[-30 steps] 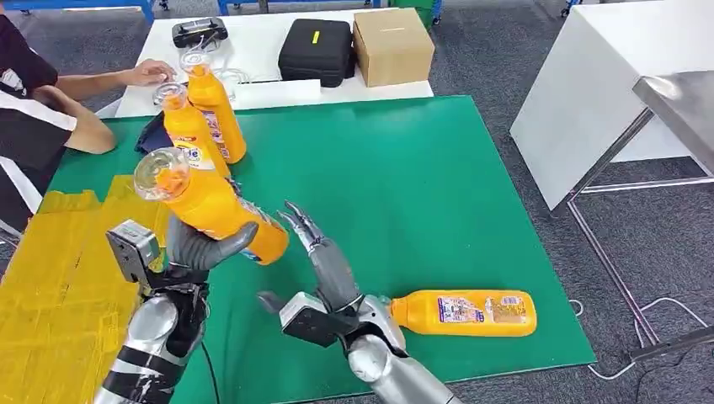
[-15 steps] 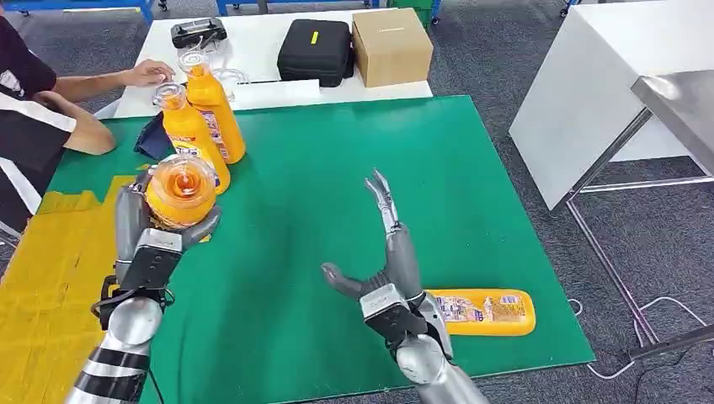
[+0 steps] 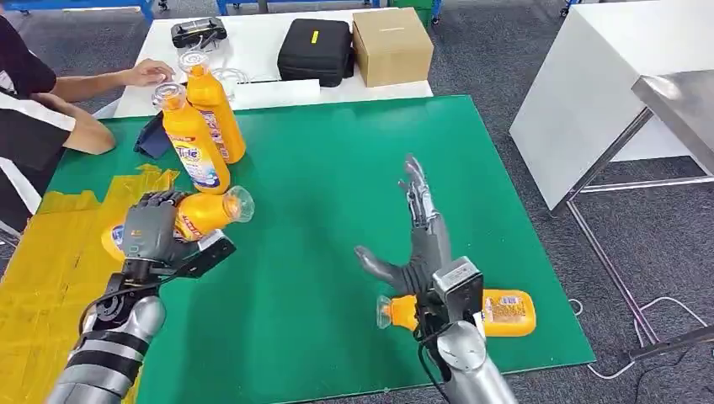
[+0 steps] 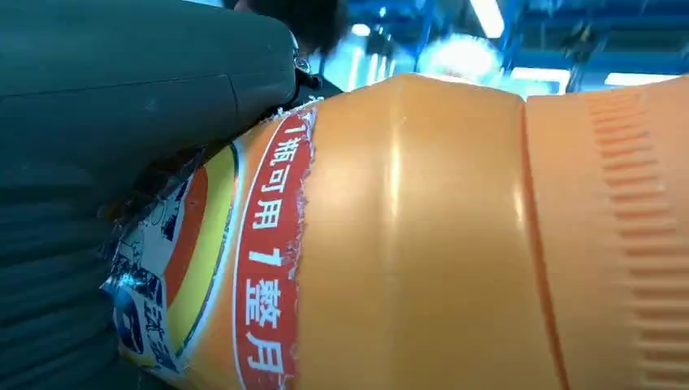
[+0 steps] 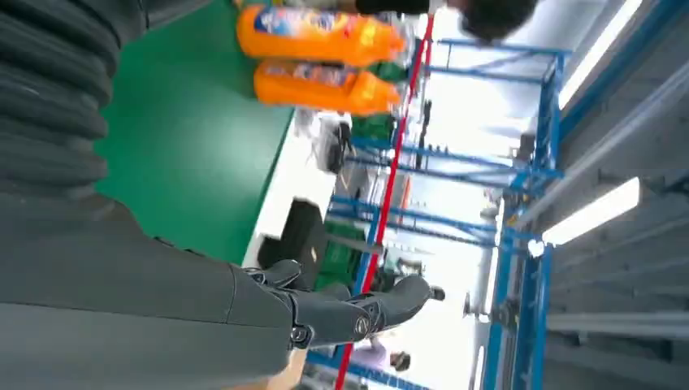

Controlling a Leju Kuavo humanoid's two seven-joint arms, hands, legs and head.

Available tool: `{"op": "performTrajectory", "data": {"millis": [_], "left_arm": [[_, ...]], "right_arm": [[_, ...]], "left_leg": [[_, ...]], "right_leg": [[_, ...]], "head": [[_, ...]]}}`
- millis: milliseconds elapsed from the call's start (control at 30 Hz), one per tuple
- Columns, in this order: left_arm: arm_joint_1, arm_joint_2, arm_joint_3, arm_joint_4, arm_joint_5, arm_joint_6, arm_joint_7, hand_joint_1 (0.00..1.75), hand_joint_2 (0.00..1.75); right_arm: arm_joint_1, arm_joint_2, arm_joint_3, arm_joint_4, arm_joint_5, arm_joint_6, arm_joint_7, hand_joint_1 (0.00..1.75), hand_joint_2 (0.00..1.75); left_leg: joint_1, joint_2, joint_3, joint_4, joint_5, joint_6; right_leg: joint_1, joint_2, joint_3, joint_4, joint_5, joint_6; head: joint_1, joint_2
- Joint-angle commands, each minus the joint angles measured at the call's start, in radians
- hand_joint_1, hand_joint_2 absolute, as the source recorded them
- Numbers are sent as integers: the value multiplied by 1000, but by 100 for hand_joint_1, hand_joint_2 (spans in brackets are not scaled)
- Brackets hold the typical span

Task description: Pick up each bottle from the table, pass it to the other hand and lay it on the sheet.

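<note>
Glossy orange plastic bottle (image 3: 181,220), ribbed at the neck, paper label torn, in my matt grey left hand (image 3: 150,229); matt green mat (image 3: 337,168); wrinkled yellow sheet (image 3: 42,278)

Head view looks down — green table (image 3: 337,168); wrist views close, turned, sharing it.

Silver banded arms (image 3: 114,353), dark grey fingers (image 3: 418,198).

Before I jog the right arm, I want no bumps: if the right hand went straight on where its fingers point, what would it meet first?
Probably nothing nearby: the right hand points over bare green mat toward the cardboard box; depth is unclear.
</note>
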State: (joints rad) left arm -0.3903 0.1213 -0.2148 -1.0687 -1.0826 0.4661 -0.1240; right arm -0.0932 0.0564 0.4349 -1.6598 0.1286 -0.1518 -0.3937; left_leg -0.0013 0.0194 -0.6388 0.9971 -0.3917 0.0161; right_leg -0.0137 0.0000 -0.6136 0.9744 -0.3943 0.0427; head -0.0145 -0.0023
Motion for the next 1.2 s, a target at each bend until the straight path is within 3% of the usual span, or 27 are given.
{"op": "performTrajectory", "data": {"millis": [33, 167, 300, 433, 633, 667, 700, 767, 833, 1200], "left_arm": [[-111, 11, 10, 350, -64, 36, 8, 175, 175], [-145, 26, 4, 505, -195, 123, 105, 175, 175], [-146, 28, 8, 512, -193, 128, 98, 175, 175], [-175, 51, 52, 577, -300, 211, 244, 175, 175], [-179, 49, 74, 592, -296, 213, 244, 175, 175], [-182, 48, 80, 598, -292, 203, 245, 155, 175], [-191, 48, 85, 617, -299, 173, 258, 3, 175], [-194, 41, 103, 623, -282, 162, 247, 0, 175], [-199, 31, 126, 629, -258, 152, 226, 0, 175], [-198, 10, 184, 612, -192, 101, 162, 0, 175]], "right_arm": [[-35, -48, -20, 0, -26, 36, 5, 0, 175], [-41, -48, -9, 12, -27, 36, 7, 0, 175], [-40, -48, -8, 14, -27, 35, 7, 0, 175], [-35, -52, 2, 28, -31, 30, 10, 0, 175], [-38, -52, 3, 33, -33, 29, 10, 0, 175], [-37, -52, 4, 33, -34, 28, 11, 0, 175], [-36, -50, 3, 34, -34, 26, 11, 0, 175], [-37, -46, 2, 35, -34, 22, 13, 0, 175], [-38, -44, 0, 39, -30, 16, 17, 0, 175], [-32, -35, -7, 44, 2, -20, 23, 0, 175]], "left_leg": [[0, -2, 4, -1, -1, -1], [1, -1, 5, 0, -2, -1], [1, -1, 4, 0, -2, -1], [2, -2, 5, 1, -3, -2], [1, -1, 4, 0, -2, -1], [2, -1, 5, 0, -2, -2], [2, -2, 4, 0, -2, -1], [4, -4, 11, 3, -6, -3], [1, -2, 4, 0, -2, -1], [2, -3, 6, 1, -3, -2]], "right_leg": [[0, -1, 4, -1, -1, -1], [1, 0, 5, -1, -2, -2], [1, 0, 4, 0, -2, -2], [2, -1, 6, 0, -3, -2], [1, 0, 5, 0, -2, -2], [1, 0, 5, 0, -2, -2], [1, -1, 4, 0, -2, -2], [3, -1, 12, 2, -6, -4], [1, -1, 5, 0, -2, -1], [2, -1, 7, 0, -3, -2]], "head": [[0, 0], [0, 0], [0, 0], [0, 0], [0, 0], [0, 0], [0, 0], [0, 0], [0, 0], [0, 0]]}}
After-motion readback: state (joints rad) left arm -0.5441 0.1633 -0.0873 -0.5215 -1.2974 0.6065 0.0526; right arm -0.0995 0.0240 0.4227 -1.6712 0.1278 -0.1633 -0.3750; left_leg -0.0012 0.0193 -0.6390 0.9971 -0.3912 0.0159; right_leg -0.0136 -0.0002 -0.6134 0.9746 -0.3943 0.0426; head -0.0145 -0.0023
